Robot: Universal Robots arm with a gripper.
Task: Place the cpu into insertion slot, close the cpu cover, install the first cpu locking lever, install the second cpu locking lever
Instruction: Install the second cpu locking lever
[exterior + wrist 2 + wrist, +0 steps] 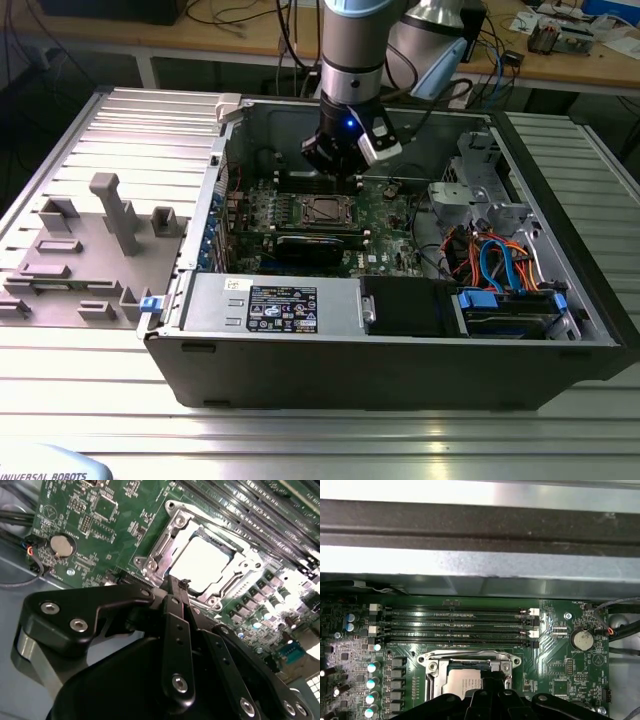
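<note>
Inside the open computer case (400,340), the arm's gripper (345,165) hangs just above the green circuit board (385,215), a little behind the insertion slot (325,210) as the exterior view shows it. Its black fingers (176,605) are drawn together into a narrow tip and hold nothing.

The cpu (200,562) already lies flat in the slot, its pale metal top bright in the second wrist view. Around the chip sits the cpu cover (167,540), a silver frame lying down over the chip's edges, with the chip showing through its cut-out centre. The fingertips sit just beside the near edge of this frame, close to one corner; whether they touch the metal cannot be told.

In the first wrist view the cpu (465,685) and its silver frame (465,657) show just past the gripper's black body, and the long black memory slots (455,627) run beside the socket on its far side. A round coin battery (581,640) sits on the board well apart from the socket.
</note>
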